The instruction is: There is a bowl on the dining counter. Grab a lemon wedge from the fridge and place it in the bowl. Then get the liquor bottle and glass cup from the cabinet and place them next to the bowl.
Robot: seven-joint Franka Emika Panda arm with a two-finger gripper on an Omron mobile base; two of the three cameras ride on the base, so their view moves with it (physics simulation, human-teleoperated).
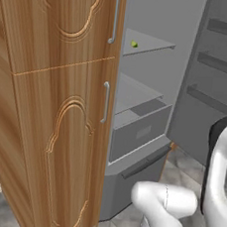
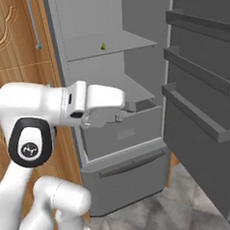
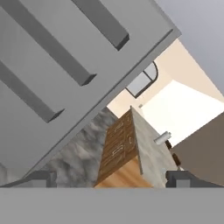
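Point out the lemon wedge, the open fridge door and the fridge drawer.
lemon wedge (image 2: pixel 103 47): right base view, middle of the small green piece on the upper shelf.
fridge door (image 2: pixel 203 102): right base view, inner face, middle door shelf.
fridge drawer (image 1: pixel 138 133): left base view, front panel.

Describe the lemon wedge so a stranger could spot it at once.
Start at the open grey fridge beside the wooden cabinet. Look to its upper shelf: the lemon wedge sits there alone, a tiny yellow-green piece, the one spot of colour in the grey interior.
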